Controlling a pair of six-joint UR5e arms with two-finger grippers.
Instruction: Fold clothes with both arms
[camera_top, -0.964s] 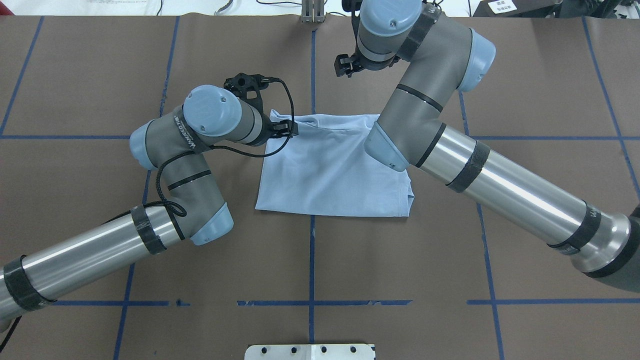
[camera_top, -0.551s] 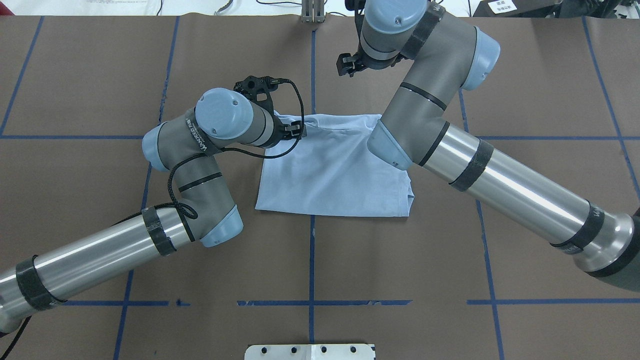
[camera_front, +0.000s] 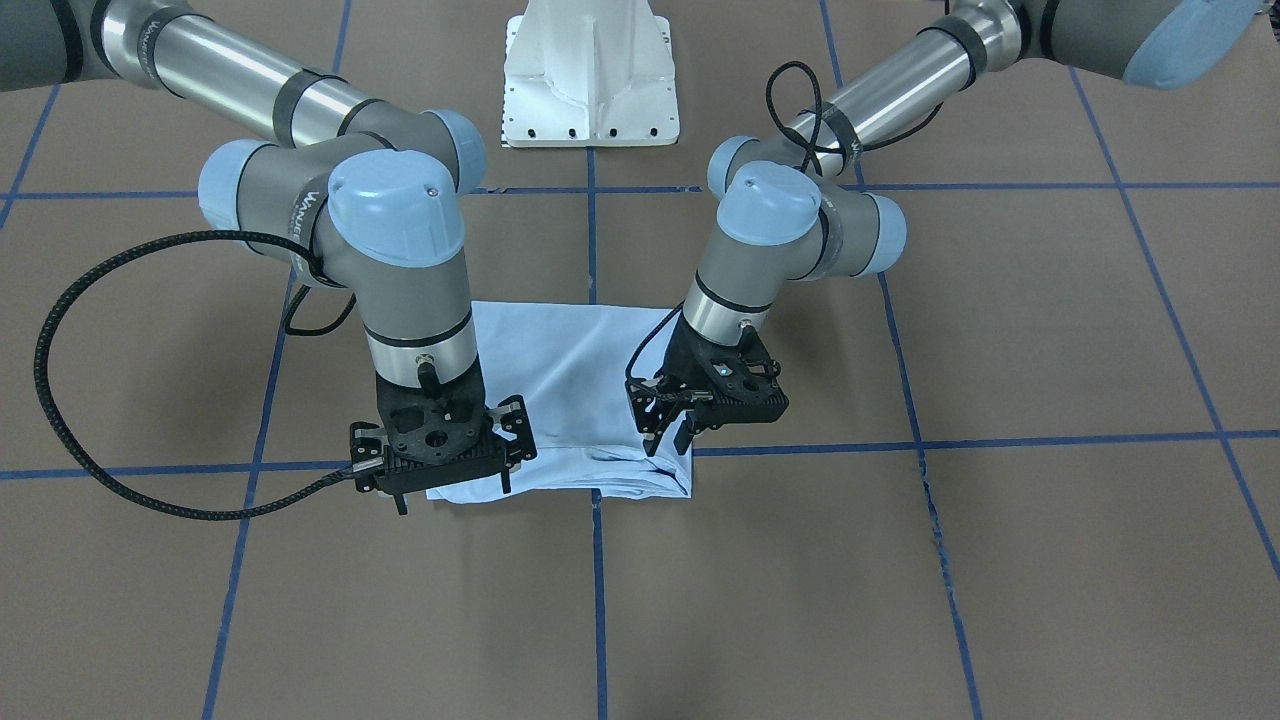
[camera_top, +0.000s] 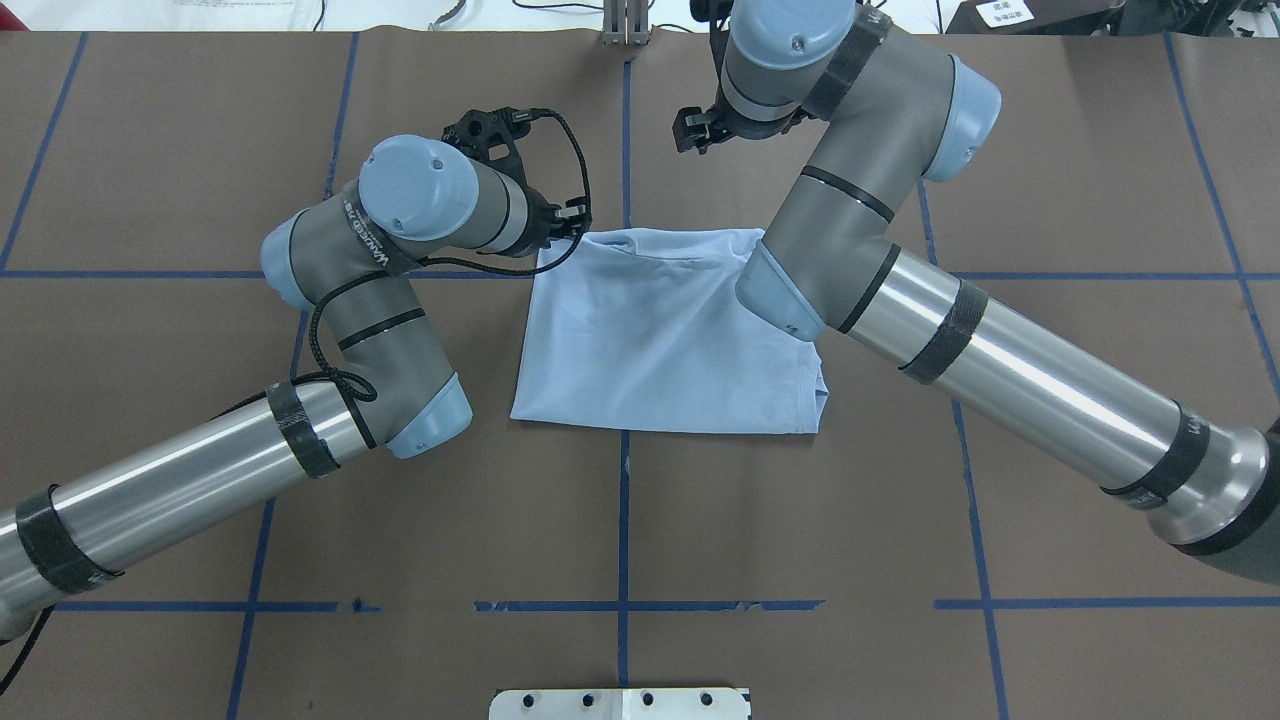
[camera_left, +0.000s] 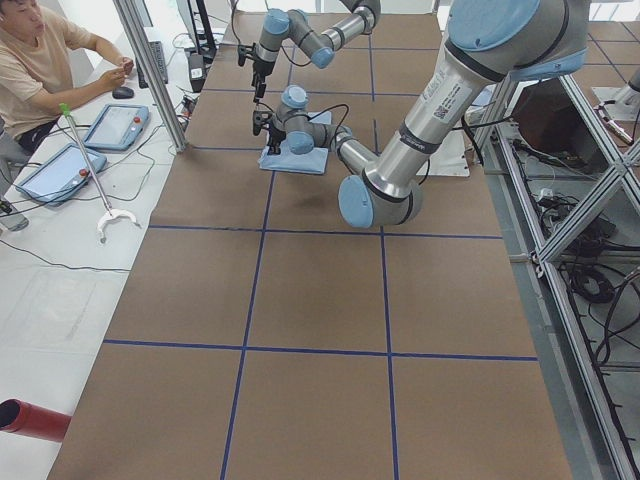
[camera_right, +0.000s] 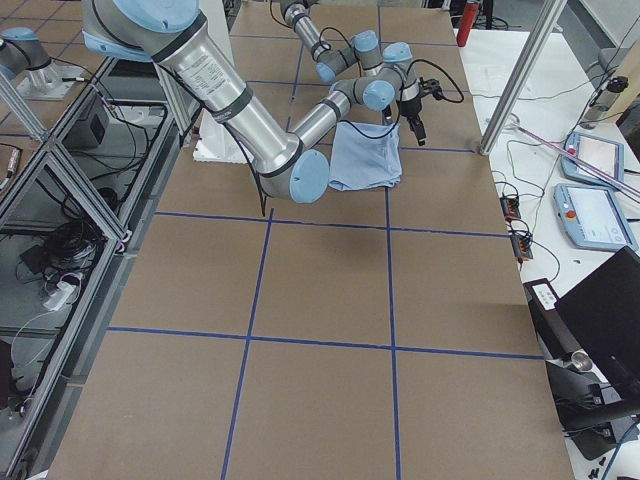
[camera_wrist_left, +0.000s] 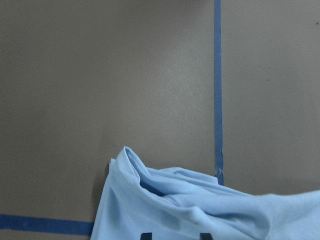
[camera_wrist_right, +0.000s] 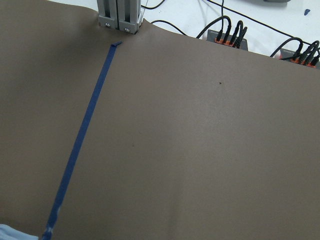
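Brown paper crossed by blue tape lines (camera_top: 624, 520) covers the table (camera_top: 200, 150), and the T-shirt (camera_top: 660, 340) lies mid-table, folded to a rectangle. Your left gripper (camera_front: 665, 438) sits at its rumpled far corner, jaws parted, nothing pinched. Go lower and gather every layer before closing. Your right gripper (camera_front: 453, 492) hovers spread and empty above the other far corner. Only the left wrist view shows how high that cloth bunches. Overhead, the wrist covers part of it.
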